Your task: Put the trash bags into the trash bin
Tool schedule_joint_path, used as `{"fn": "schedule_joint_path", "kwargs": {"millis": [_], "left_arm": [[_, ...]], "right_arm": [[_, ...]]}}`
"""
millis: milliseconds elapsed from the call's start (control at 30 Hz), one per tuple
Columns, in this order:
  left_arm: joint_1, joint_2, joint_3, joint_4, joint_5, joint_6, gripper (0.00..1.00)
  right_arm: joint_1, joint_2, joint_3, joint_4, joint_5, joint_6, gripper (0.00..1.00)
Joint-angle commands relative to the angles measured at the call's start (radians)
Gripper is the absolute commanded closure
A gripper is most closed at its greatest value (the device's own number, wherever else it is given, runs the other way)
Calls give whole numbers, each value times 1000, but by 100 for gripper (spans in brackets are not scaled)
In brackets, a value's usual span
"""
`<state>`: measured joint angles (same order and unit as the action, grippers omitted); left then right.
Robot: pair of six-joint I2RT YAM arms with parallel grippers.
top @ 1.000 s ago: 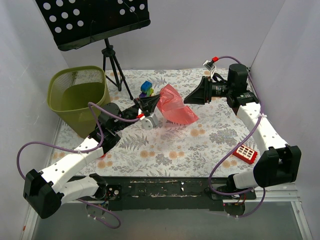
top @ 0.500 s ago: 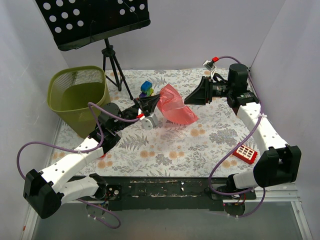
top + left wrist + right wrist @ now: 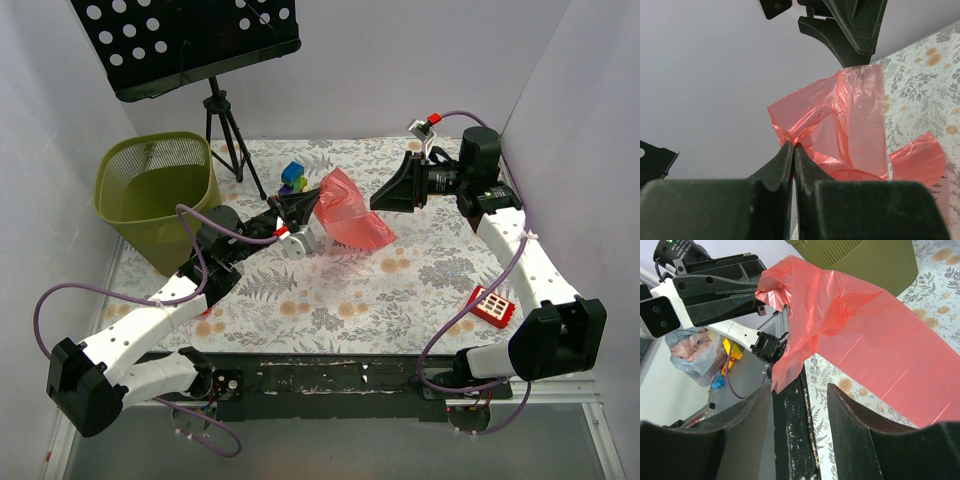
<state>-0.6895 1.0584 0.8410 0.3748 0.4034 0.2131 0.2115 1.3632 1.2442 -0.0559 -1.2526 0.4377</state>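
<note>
Trash bag (image 3: 352, 218): one crinkled red-pink sheet at mid-table, gathered corner lifted, lower part draped onto the floral table (image 3: 330, 300). Not in the trash bin (image 3: 150, 228).

Trash bin upright at the far left of the table, well apart from the bag, with only its own green floor and mesh walls showing inside.

Left jaws clamped tight on the bag's bunched corner, film fanning out beyond the tips in the left wrist view. Right jaws parted wide, nothing between them, tips just beside the bag's right edge. Contact there impossible to tell.

Compared with a second ago: right arm (image 3: 520, 250) shifted a touch toward the far right, jaws just as far apart. Bag, left arm (image 3: 150, 315) and bin unmoved.
</note>
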Motion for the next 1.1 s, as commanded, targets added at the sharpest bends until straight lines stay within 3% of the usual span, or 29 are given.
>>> {"fn": "schedule_joint_path", "kwargs": {"millis": [0, 1067], "left_arm": [[-2, -6, 3, 12, -2, -3, 100], [-4, -5, 0, 12, -2, 3, 100]], "right_arm": [[2, -21, -6, -5, 12, -31, 43], [42, 11, 18, -45, 41, -67, 50]]}}
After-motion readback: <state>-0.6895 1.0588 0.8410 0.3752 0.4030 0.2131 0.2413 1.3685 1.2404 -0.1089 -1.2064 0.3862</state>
